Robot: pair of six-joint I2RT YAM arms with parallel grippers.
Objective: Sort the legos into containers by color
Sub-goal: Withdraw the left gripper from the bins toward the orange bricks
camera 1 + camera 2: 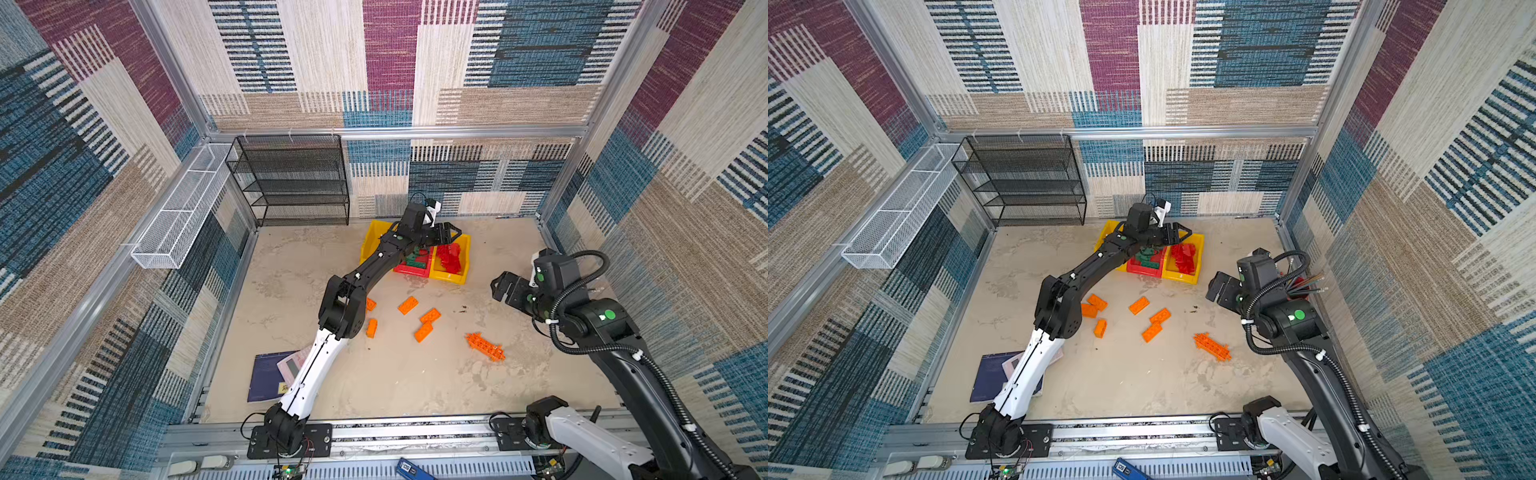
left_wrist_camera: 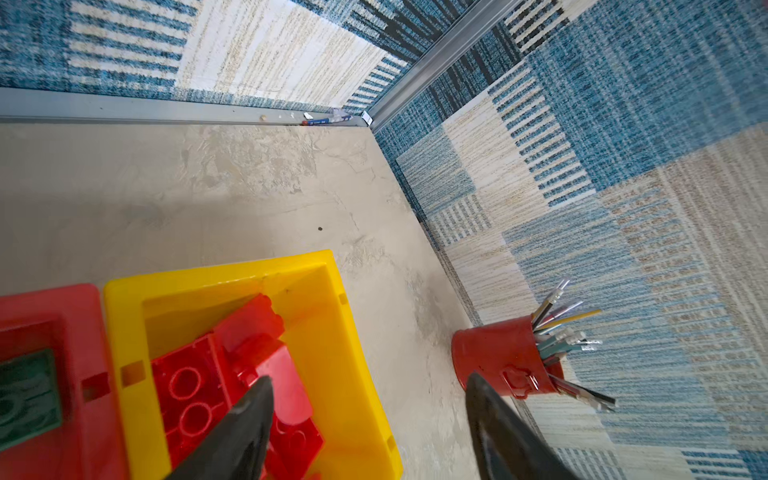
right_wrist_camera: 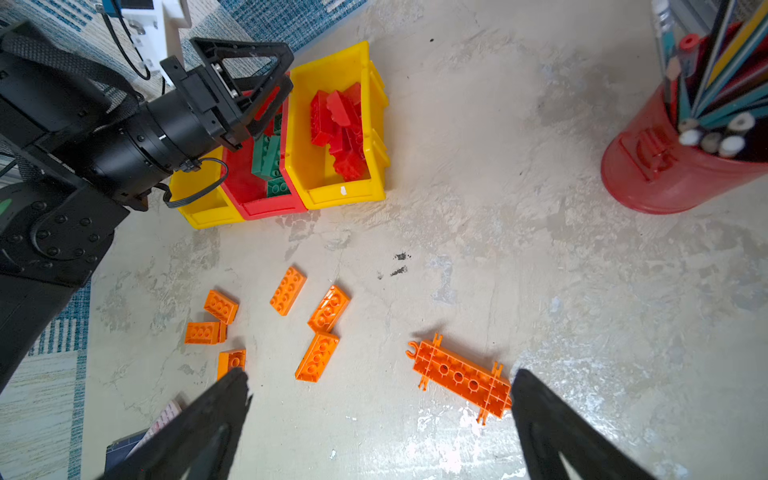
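Left wrist view: left fingers (image 2: 245,428) spread, empty, over yellow bin (image 2: 208,276).
My right fingers (image 3: 199,432) stand wide apart, clear of orange bricks (image 3: 318,357).

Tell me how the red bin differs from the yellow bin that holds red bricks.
Contents: the red bin holds green bricks, the yellow bin red bricks. Place: the red bin stands in the middle of the row of three, the yellow bin at its end, nearer the pencil cup. Both have the same open-top shape with a sloped front and stand side by side.
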